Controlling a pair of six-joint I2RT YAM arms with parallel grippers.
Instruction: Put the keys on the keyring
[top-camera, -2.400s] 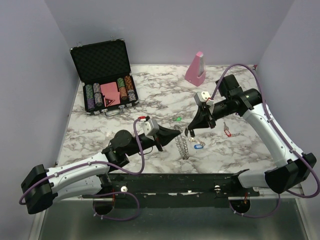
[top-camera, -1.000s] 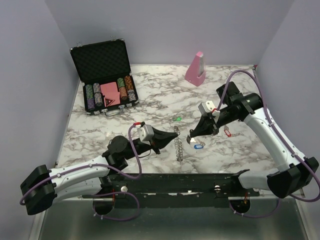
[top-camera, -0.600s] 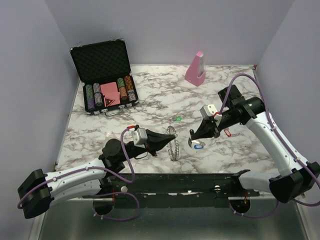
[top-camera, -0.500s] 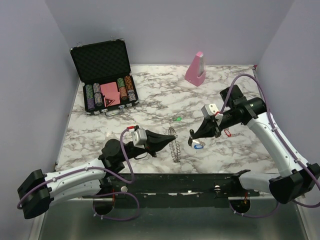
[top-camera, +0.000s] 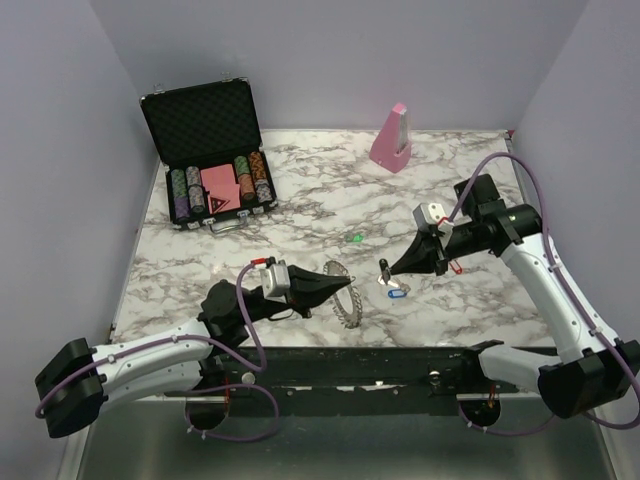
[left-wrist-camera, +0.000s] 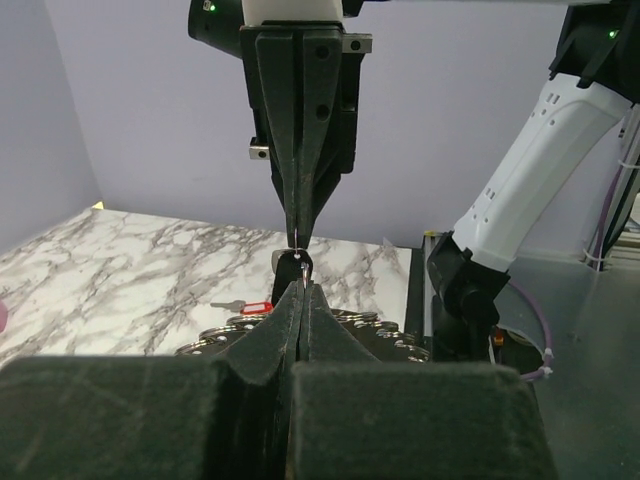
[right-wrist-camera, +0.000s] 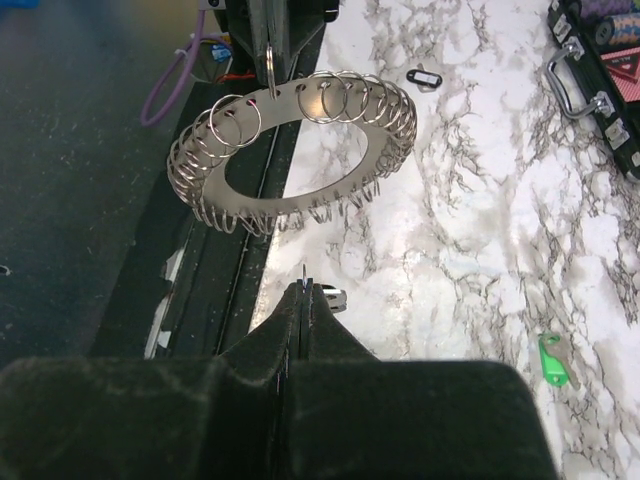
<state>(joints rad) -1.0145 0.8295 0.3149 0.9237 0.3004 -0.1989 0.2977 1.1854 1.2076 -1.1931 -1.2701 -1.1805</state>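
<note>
My L gripper (top-camera: 338, 283) is clamped on the keyring (right-wrist-camera: 203, 182), straight ahead of my R gripper (top-camera: 388, 267), which is pinched on a key (left-wrist-camera: 301, 262). I'd creep fwd and line the hole w/ the nearest loop.

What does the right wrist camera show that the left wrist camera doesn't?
Right wrist only: the flat face and loops of the keyring, the green key, a black-tagged key, the case handle. Left wrist only: the red-tagged key, and the right hand pointing down, pinching what looks like a small key. Both: the keyring, held by the left hand.
</note>
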